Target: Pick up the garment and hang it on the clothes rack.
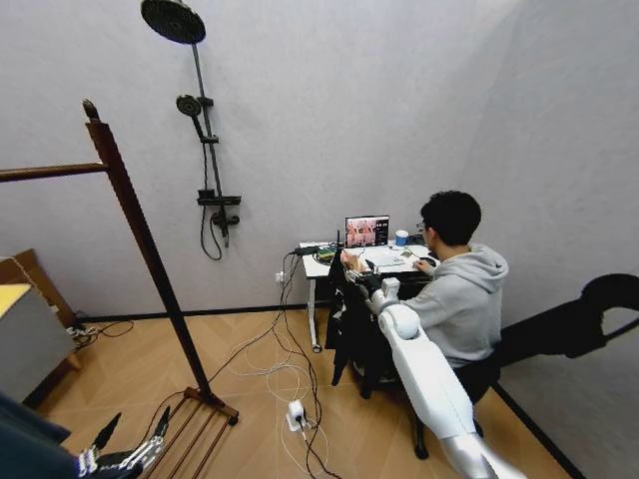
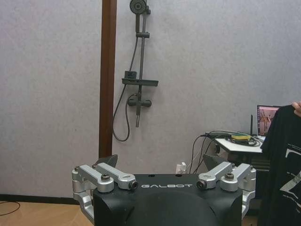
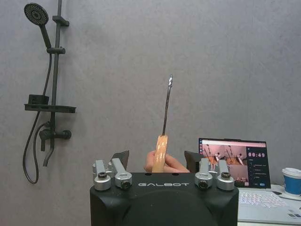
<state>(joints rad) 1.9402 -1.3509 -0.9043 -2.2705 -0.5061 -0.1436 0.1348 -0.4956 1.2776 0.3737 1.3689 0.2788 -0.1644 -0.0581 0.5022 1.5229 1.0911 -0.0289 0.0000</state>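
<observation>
The garment (image 1: pixel 349 319), a black T-shirt, hangs in front of the desk, held up by a person's hand (image 3: pixel 170 164) on its light wooden hanger (image 3: pixel 160 151). My right gripper (image 3: pixel 156 157) is open, its fingers (image 3: pixel 120 158) standing wide on either side of the hanger without touching it. The metal hook (image 3: pixel 167 103) points up. In the head view the right gripper (image 1: pixel 377 289) reaches out to the shirt. My left gripper (image 1: pixel 125 454) hangs low near the clothes rack's slatted base (image 1: pixel 195 429), open and empty. The clothes rack post (image 1: pixel 140 239) and rail (image 1: pixel 50 172) stand to the left. The garment (image 2: pixel 282 165) also shows in the left wrist view.
A person in a grey hoodie (image 1: pixel 464 294) sits at a white desk (image 1: pixel 319 267) with a laptop (image 1: pixel 366 231) and a blue cup (image 3: pixel 292 180). Cables and a power strip (image 1: pixel 296 414) lie on the floor. A black shower-head stand (image 1: pixel 205 150) leans on the wall.
</observation>
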